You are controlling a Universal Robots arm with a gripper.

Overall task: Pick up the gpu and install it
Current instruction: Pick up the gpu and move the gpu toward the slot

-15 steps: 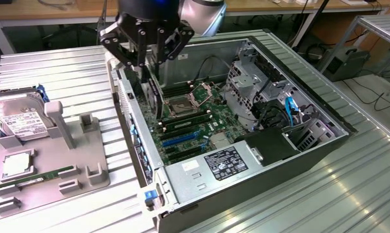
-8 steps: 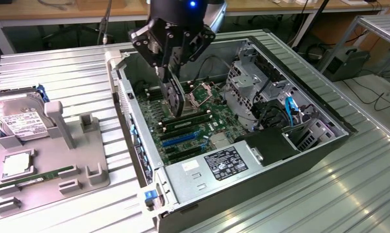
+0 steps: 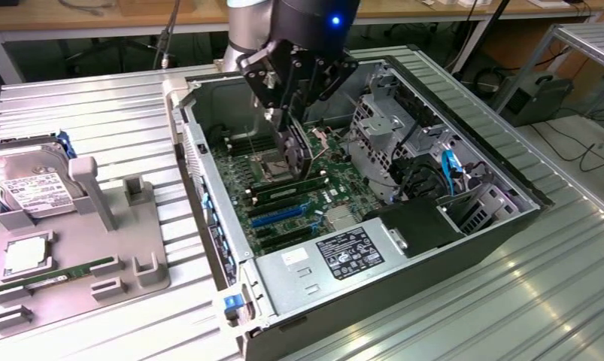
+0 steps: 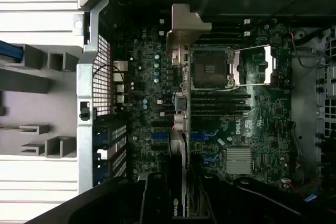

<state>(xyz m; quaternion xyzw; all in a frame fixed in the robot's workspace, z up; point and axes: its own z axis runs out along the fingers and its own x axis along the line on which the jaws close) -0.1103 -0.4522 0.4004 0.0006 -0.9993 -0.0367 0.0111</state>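
Above Dell-marked motherboard [image 4: 262, 136], gpu [image 4: 179, 121] in end effector [image 3: 295, 114].

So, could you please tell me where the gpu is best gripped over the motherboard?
Probably grip the gpu by its upper long edge, from above, squeezing the two flat faces, as the end effector holds it. It hangs upright, lower edge facing the motherboard, silver bracket at one end.
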